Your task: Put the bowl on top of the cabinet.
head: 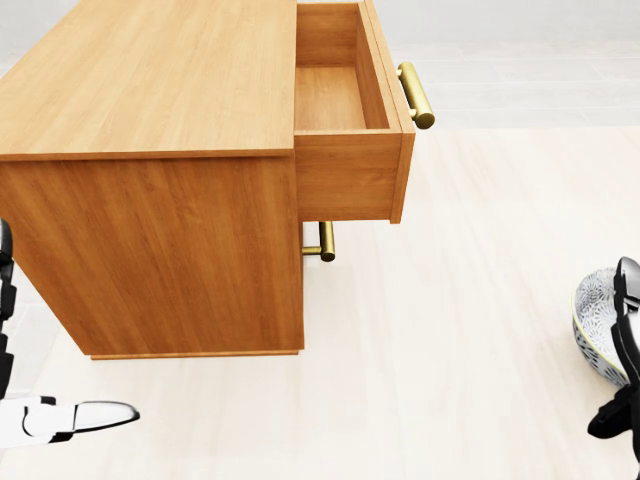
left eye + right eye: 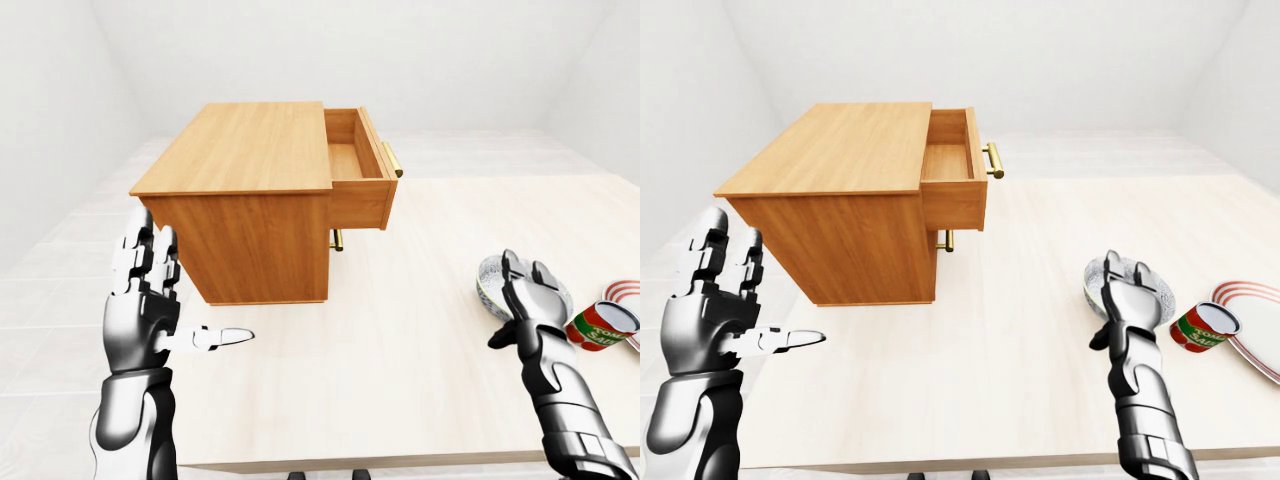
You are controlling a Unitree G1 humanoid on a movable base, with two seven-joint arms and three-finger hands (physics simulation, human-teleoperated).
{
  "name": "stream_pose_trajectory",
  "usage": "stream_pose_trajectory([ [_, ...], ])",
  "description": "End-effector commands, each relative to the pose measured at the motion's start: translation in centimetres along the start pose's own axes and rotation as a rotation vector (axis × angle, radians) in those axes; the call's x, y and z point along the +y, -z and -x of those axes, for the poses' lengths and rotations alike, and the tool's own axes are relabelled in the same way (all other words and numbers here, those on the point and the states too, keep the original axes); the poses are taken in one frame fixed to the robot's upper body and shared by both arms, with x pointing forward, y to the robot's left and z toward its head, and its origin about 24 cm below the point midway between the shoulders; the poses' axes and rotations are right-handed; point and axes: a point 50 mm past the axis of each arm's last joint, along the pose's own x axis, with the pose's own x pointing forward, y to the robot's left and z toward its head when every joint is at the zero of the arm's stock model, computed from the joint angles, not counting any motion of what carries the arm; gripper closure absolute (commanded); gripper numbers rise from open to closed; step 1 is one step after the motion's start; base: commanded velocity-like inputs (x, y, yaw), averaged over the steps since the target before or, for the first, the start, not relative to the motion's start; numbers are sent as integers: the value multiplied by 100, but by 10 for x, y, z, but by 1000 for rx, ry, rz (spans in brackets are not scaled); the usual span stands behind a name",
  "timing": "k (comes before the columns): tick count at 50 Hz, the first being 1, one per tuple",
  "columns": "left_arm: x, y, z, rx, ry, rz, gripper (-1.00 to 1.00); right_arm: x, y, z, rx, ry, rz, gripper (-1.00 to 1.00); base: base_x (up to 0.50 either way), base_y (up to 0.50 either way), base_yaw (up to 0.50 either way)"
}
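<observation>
Now, your right hand [image 2: 530,300] is at the bowl [image 2: 489,281], which sits on the tabletop [image 2: 400,350] at about 4 o'clock in the left-eye view, well apart from the cabinet [image 2: 240,150]. The fingers of this hand are slightly bent and close together, pointing toward 12 o'clock, and they cover the middle part of the bowl. The thumb stands out toward 8 o'clock. They are not closed round the bowl, and I cannot tell if they touch it. The bowl is pale with a fine grey pattern and stands upright. In the head view only its left part shows, at the right edge, with a black finger before it.

Your left hand [image 2: 145,305] is raised at 8 o'clock in the left-eye view, near the cabinet's lower left corner. Its fingers are spread wide, the thumb points toward 3 o'clock, and it holds nothing.

The cabinet stands at 11 o'clock on the tabletop, and its flat top is of light wood. Its upper drawer [image 2: 355,165] is pulled out toward 3 o'clock, with a brass handle [image 2: 392,160] on its face. A second handle [image 2: 337,239] shows under it.

At 4 o'clock from the bowl, just beside it, a red can [image 2: 1200,328] lies tilted. A plate [image 2: 1258,345] with a red rim is next to the can at 3 o'clock.
</observation>
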Motion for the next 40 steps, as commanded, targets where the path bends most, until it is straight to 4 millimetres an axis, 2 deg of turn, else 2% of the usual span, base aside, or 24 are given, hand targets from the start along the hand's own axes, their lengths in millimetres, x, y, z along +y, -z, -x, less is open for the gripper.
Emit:
stream_pose_trajectory([
  [1, 0, 0, 0, 0, -1, -1, -100, 9, 10, 1, 42, -10, -25, -100, 0, 0, 0],
  [17, -1, 1, 1, 6, 0, 0, -100, 17, 25, 14, 73, -19, -35, -100, 0, 0, 0],
  [40, 0, 5, 1, 25, -1, 1, -100, 27, 21, 4, 84, -51, -31, -100, 0, 0, 0],
])
